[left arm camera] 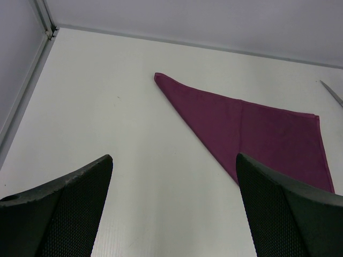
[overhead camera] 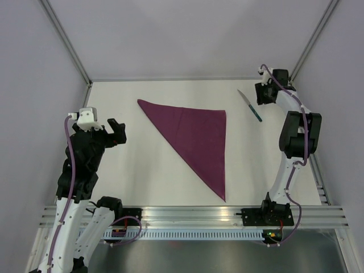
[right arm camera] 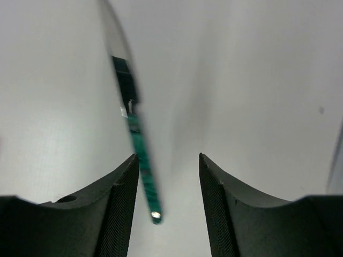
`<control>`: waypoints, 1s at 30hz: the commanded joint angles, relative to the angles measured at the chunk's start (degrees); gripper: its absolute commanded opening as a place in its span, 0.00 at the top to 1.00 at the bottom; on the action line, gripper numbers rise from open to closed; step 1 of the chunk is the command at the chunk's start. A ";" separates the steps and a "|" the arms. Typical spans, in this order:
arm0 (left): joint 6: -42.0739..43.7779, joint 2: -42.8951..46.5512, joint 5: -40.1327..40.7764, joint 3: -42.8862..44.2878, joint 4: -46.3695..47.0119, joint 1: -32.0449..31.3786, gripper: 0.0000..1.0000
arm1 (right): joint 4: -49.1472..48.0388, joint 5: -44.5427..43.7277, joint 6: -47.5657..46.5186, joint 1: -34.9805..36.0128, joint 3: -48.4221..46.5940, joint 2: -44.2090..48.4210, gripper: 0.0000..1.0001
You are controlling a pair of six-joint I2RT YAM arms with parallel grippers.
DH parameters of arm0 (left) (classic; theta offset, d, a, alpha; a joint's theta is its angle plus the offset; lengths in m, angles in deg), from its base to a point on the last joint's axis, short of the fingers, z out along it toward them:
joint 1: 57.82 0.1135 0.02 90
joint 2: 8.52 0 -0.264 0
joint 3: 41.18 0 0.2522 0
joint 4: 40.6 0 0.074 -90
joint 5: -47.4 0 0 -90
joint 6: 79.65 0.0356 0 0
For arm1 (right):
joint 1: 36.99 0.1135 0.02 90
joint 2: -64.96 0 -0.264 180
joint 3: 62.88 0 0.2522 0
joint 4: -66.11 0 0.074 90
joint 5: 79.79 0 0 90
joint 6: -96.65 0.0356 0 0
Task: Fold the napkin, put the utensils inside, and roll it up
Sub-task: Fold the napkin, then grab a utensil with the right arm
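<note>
The plum-purple napkin point(overhead camera: 196, 133) lies flat on the white table, folded into a triangle; it also shows in the left wrist view point(left arm camera: 252, 128). One utensil, a knife point(overhead camera: 250, 106) with a silvery blade and a green handle, lies at the back right, apart from the napkin. My right gripper point(overhead camera: 263, 94) is open just above it. In the right wrist view the knife's handle point(right arm camera: 140, 166) lies between the fingers of that gripper point(right arm camera: 169, 182), close to the left finger point(right arm camera: 120, 203). My left gripper point(overhead camera: 118, 132) is open and empty, left of the napkin; the left wrist view point(left arm camera: 174, 209) shows bare table between its fingers.
The table point(overhead camera: 142, 170) is walled by white panels with metal frame posts point(overhead camera: 68, 42) at the back corners. A metal rail point(overhead camera: 193, 219) runs along the near edge by the arm bases. The knife's tip shows at the right edge of the left wrist view point(left arm camera: 332, 93).
</note>
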 commanded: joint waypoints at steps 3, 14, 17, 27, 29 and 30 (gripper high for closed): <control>2.94 0.71 -2.21 -0.16 1.79 0.26 0.00 | 3.44 5.03 -6.29 -3.26 -1.42 -0.25 0.41; 2.94 0.80 -1.77 -0.33 1.71 0.26 0.00 | 5.99 8.55 -6.55 -3.35 -5.03 -4.39 0.37; 2.94 0.71 -1.76 -0.33 1.62 0.26 0.00 | 6.52 8.90 -7.61 -3.35 -5.99 -5.70 0.37; 3.03 0.01 -1.41 -0.33 1.53 0.26 0.00 | 8.63 9.16 -9.45 -2.83 -8.98 -9.84 0.40; 3.03 0.01 -1.41 -0.33 1.53 0.26 0.00 | 8.63 8.02 -9.80 -2.65 -8.81 -10.36 0.41; 3.03 0.01 -1.41 -0.33 1.44 0.18 0.00 | 8.63 7.59 -9.89 -2.39 -8.81 -10.54 0.42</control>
